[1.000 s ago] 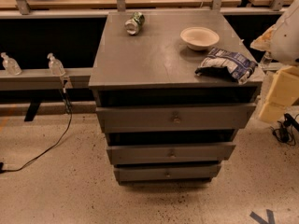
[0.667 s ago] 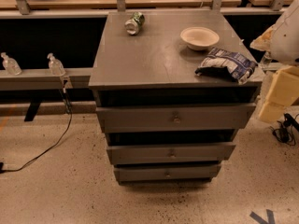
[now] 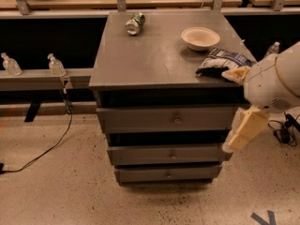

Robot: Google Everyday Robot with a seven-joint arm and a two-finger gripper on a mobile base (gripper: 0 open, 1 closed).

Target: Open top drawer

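Grey worktop (image 3: 154,55): crushed can (image 3: 134,23) lying on side back-left, white bowl (image 3: 200,37) back-right, blue-white snack bag (image 3: 224,62) at right edge, near bowl but not touching. Two narrower drawers (image 3: 168,153) lower down. Couple of clear bottles (image 3: 56,65) on ledge at left, black cable (image 3: 51,146) trailing over speckled floor. End effector (image 3: 247,128) at right, just beside cabinet.

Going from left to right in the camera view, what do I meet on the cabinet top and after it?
The can → bowl → bag → gripper, by the right end of the top drawer.
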